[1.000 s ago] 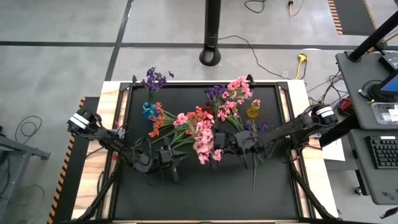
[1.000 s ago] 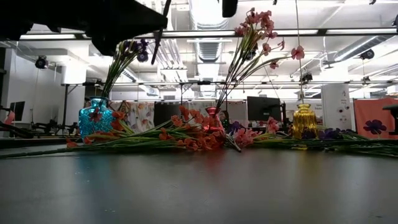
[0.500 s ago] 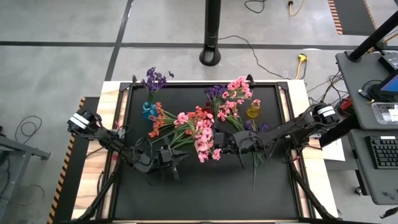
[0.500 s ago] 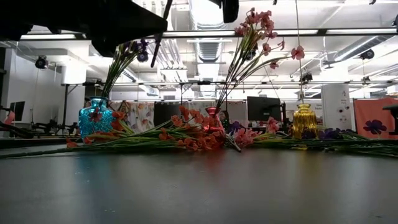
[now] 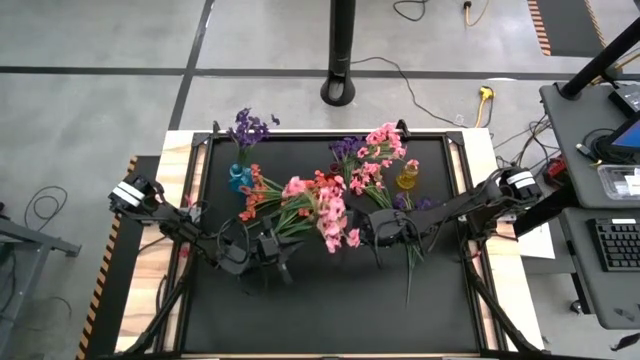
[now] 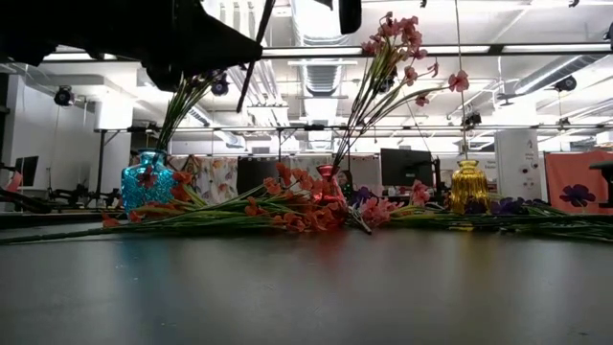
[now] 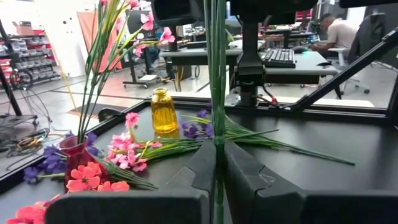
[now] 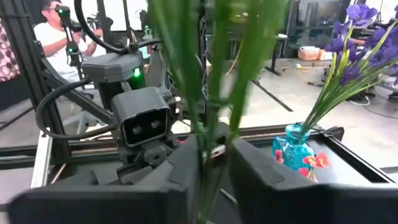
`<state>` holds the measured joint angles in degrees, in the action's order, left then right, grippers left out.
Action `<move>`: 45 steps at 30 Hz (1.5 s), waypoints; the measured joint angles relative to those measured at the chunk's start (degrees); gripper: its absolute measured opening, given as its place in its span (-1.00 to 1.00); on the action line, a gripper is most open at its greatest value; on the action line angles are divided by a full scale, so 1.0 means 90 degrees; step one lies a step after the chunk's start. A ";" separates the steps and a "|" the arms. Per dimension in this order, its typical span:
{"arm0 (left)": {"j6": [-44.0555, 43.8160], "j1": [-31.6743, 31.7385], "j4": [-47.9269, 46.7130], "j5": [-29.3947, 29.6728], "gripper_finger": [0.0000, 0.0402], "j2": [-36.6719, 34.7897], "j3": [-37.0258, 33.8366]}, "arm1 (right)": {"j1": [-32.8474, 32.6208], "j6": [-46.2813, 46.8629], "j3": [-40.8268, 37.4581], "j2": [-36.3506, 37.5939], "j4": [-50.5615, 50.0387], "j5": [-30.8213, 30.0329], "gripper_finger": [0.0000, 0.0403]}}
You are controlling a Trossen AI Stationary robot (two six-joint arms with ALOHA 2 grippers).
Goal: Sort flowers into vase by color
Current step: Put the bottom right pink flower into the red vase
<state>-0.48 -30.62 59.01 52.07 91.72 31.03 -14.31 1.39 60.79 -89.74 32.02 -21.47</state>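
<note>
Between my two grippers a pink spray (image 5: 334, 218) is lifted above the heap of pink, orange-red (image 5: 254, 195) and purple (image 5: 414, 203) flowers lying on the black mat. My left gripper (image 5: 278, 243) is shut on its thin green stems (image 7: 215, 93). My right gripper (image 5: 372, 235) faces it, shut on green stems (image 8: 205, 112). The blue vase (image 5: 238, 178) holds purple flowers. Pink ones stand in the red vase (image 5: 335, 172). The yellow vase (image 5: 407, 178) stands by the purple sprays. My left gripper pinches several thin green stems (image 7: 215, 140) between its two fingers, lying across it. The stems slant in the air, clear of the table. My right gripper pinches a few green stems and leaves (image 8: 209, 140) between its fingers (image 8: 180, 168); which spray they belong to I cannot tell.
A long green stem (image 5: 409, 275) lies on the mat near the right gripper, pointing toward the near edge. The mat's near half (image 5: 330, 310) carries nothing but the arms and part of that stem. A person sits at a desk beyond the table (image 7: 339, 28).
The pink spray's blossoms have shifted a little toward the far edge and the right. In the low view its stems hang lower and more slanted than a second ago. Both grippers have stayed shut.
</note>
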 joint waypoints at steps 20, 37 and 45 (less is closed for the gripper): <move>-0.1002 -0.0016 -0.2386 -0.0019 0.14 -0.0990 0.0000 | 0.0276 0.0328 0.2265 0.0056 -0.4972 -0.1250 -0.93; 0.0936 0.0031 -0.4634 0.0774 0.15 -0.3531 0.0002 | 0.3201 0.0140 0.2425 0.0217 -0.5093 0.0383 -0.94; 0.0450 0.0052 -0.5810 0.0831 0.15 -0.4005 0.0000 | 0.3259 0.0131 0.2298 0.0169 -0.4645 0.0404 -0.94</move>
<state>3.57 -30.15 6.72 59.54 55.67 31.03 15.03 2.57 81.47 -88.22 -9.79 -17.84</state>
